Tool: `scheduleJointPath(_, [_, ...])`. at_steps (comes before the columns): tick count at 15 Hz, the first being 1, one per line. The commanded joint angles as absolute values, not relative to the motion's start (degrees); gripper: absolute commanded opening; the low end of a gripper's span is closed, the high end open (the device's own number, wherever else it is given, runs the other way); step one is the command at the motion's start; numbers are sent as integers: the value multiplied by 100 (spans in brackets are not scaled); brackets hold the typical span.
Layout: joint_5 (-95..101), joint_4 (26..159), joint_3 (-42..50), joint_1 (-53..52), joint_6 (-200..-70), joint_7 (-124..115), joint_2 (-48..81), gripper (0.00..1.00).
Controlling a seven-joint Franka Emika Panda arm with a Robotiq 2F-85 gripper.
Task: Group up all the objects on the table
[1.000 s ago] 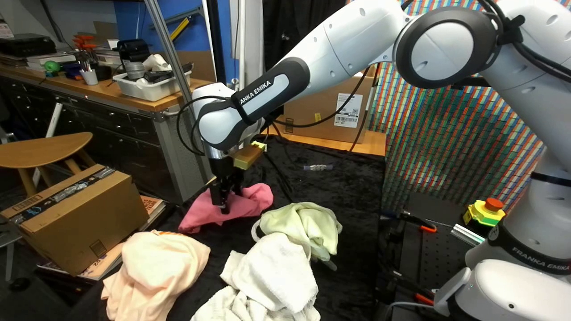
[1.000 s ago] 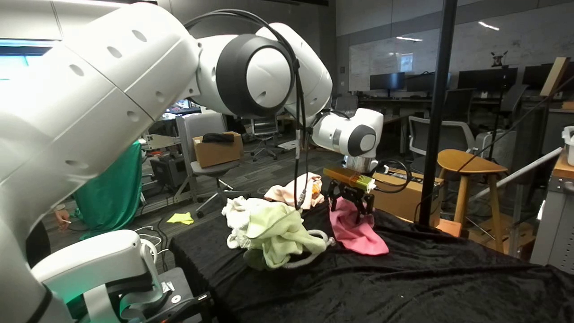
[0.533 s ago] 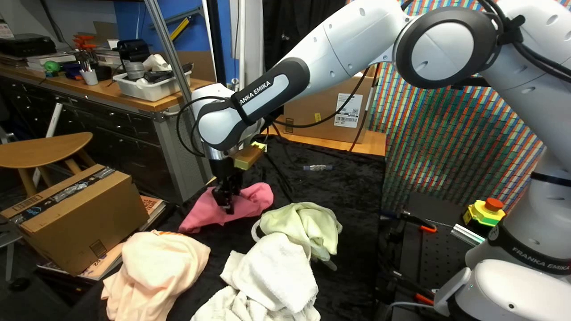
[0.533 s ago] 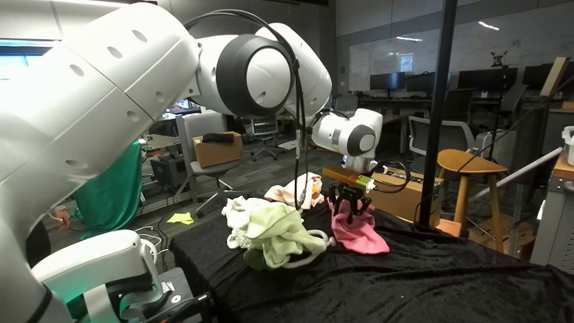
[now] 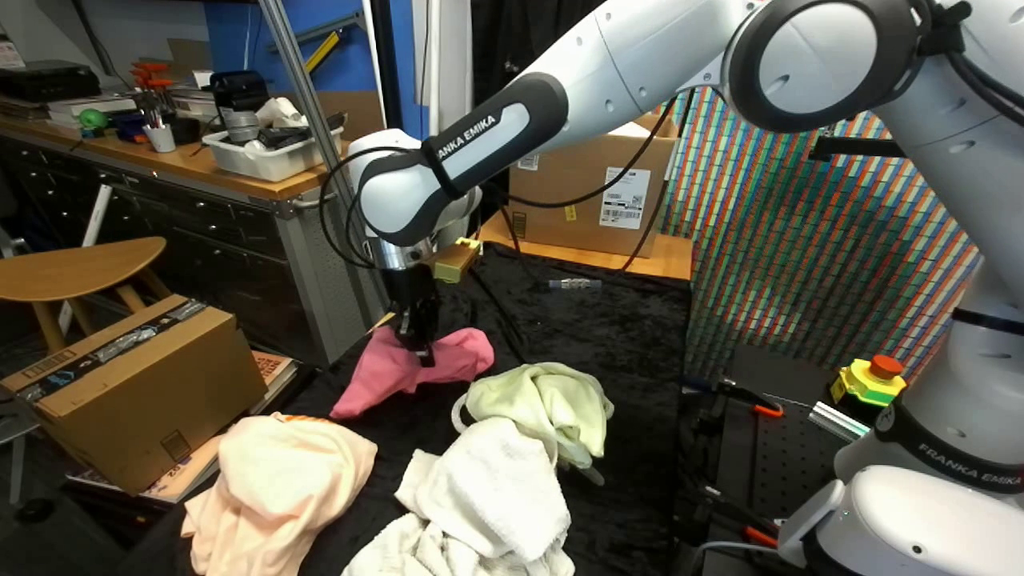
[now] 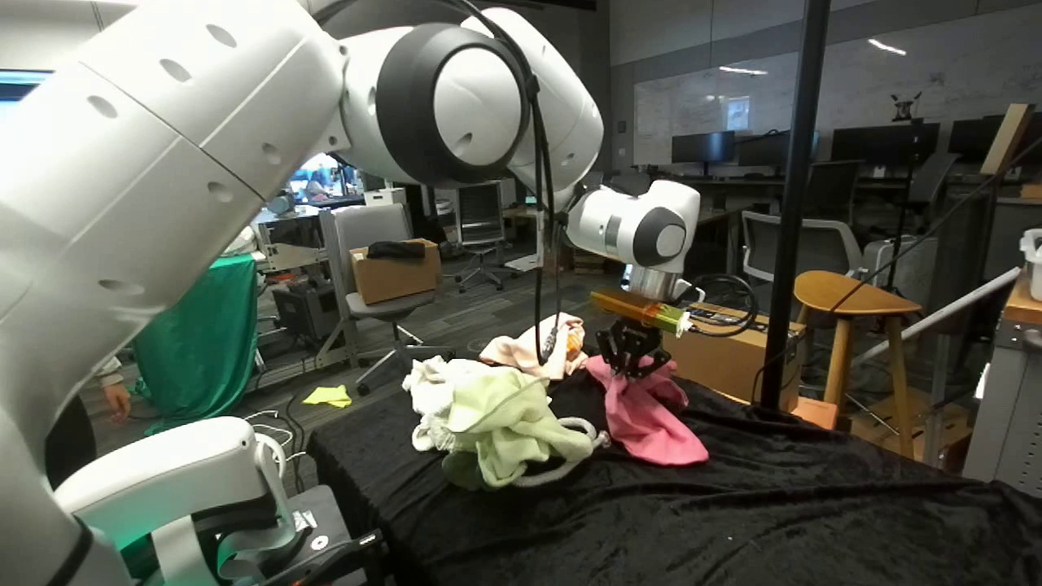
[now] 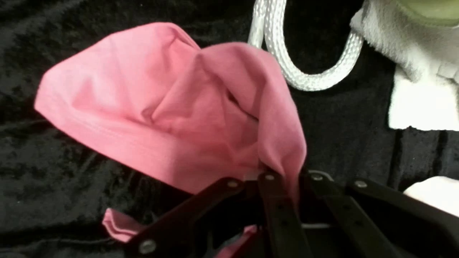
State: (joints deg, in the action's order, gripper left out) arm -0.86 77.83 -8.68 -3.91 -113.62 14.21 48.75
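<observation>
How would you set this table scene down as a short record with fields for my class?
Holding: gripper, shut on pink cloth
Bunched together: pale yellow-green cloth, white cloth
Set apart: peach cloth
At the bunch's edge: white cord loop
Surface: black-topped table
Grouping: unfinished; peach cloth and pink cloth are outside the bunch
Unclear: whether pink cloth touches the white cord loop

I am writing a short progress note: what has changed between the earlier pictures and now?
The claw, open at the pink cloth one second ago, has closed on it and risen a little, drawing the gripped part upward. The pale green cloth, the white cloth and the peach cloth lie as before.
</observation>
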Motion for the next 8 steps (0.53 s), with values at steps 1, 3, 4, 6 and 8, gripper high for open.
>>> scheduleJointPath(1, [-277, 9036, -1077, -85, -11408, 2051, 3607, 9])
scheduleJointPath(3, [-336, 9498, -1114, -4, -11438, 2239, 3067, 9])
scheduleJointPath(4, [-407, 9736, -1142, 51, -11437, 2365, 2777, 9])
scheduleJointPath(6, [-569, 10179, -1184, 128, -11329, 2671, 2193, 8])
scheduleJointPath(8, [-762, 10590, -1216, 172, -11098, 3117, 1616, 9])
